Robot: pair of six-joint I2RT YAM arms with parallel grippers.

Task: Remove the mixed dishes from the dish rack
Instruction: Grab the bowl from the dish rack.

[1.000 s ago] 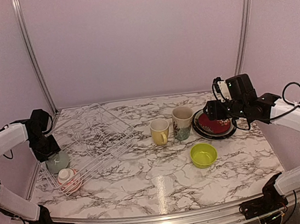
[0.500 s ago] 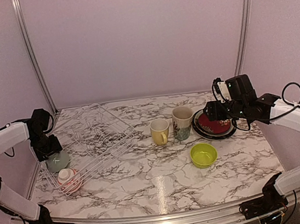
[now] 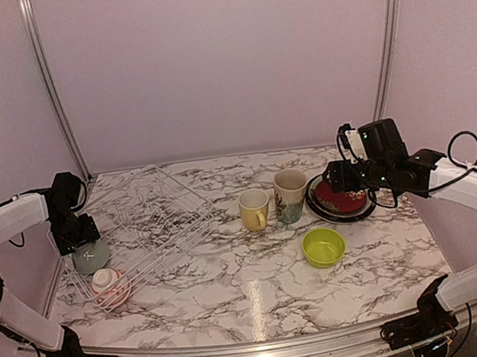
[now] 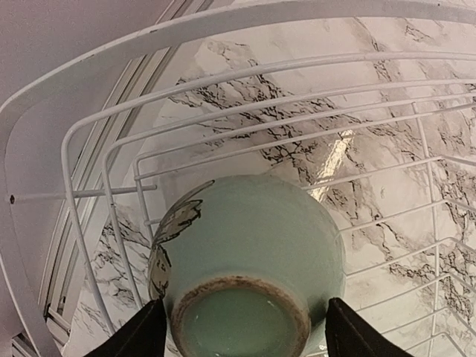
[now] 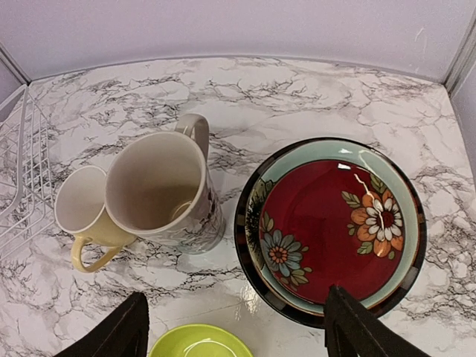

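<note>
Pale green bowl (image 4: 249, 245) upside down at left end of dish rack (image 3: 150, 209). Left pincer (image 4: 245, 331) spread wide, empty, straddling bowl. Glazed ceramic: likely rigid, slick, breakable. Best grip probably across rounded sides below foot ring.

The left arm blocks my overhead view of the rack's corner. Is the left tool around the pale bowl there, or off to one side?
Observer: Around it. In the left wrist view the left tool is open, with one finger on each side of the upside-down bowl. I cannot judge whether they touch it.
Operator: Is anything wedged against it?
Observer: No other dish shows in that view. Only the wires of the rack show around it.
Operator: And the right tool?
Observer: The right tool is open and empty above the red plate, which lies on a pale green plate.
</note>
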